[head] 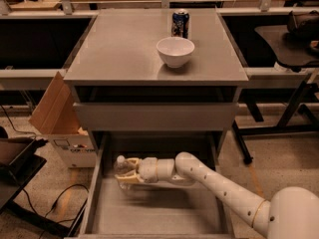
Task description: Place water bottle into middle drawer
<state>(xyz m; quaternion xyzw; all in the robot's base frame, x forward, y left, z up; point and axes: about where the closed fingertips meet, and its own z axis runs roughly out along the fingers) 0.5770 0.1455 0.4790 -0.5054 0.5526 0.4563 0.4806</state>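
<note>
On the surface (114, 49) the bowl (175, 51) stands right of centre, with the can (180, 23) just behind it. Below a closed panel (154, 116), the drawer (159, 213) is pulled out forward. The gripper (125, 172) is over the drawer's left rear, reaching in from the right, fingers (131, 162) clasped around the bottle (120, 166). A box (52, 111) stands left of the drawer.
</note>
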